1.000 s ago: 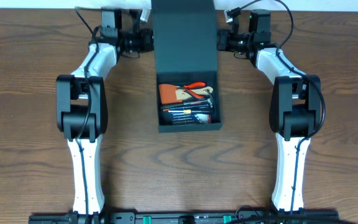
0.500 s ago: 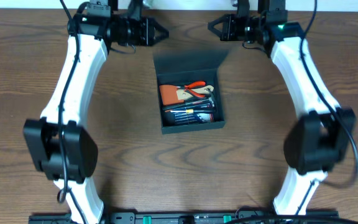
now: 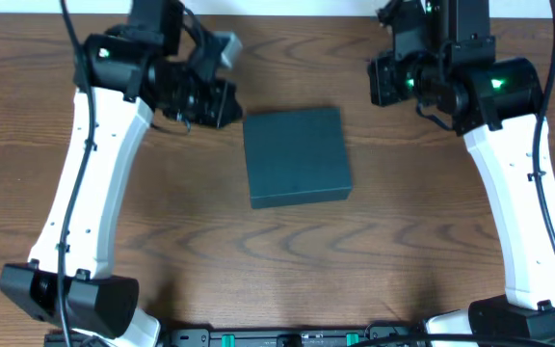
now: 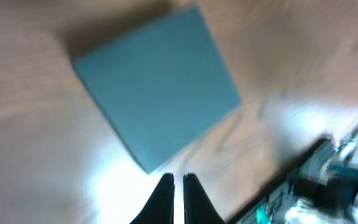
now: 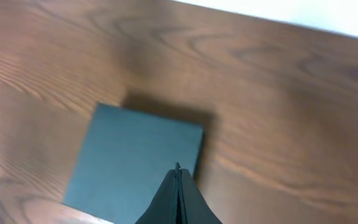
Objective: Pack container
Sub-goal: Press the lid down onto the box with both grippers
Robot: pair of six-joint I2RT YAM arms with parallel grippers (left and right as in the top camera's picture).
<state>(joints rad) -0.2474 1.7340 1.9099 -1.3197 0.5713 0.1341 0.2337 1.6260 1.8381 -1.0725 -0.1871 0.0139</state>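
The dark teal-grey matte square box, i.e. the container (image 3: 297, 157), lies flat at approx. the centre of the brown wooden table (image 3: 277, 260). Its lid is down, so nothing inside is visible. It is nearly square, so it has no real long axis, and its sides are turned only a little vs. the table edge. I can't tell which side has the hinge.

The left gripper (image 4: 177, 179) has its two black fingers almost together, w/ only a thin slit between them and nothing in it. The right gripper (image 5: 178, 169) has its fingers pressed into one point and also holds nothing.

The relation that matters: the container lies between the two grippers and on the near side of both. In the overhead view the L gripper is just beside the far-left corner of the box, and I see no contact there. The R gripper is off the far-right corner, clearly more apart, w/ bare wood between. In the L wrist view one corner of the box points toward the fingers. In the R wrist view the box is straight ahead, below the tips.

My judgement: packing looks near done. If the lid needs a press or the box a push, the L arm is nearer and should come in over the far-left corner.
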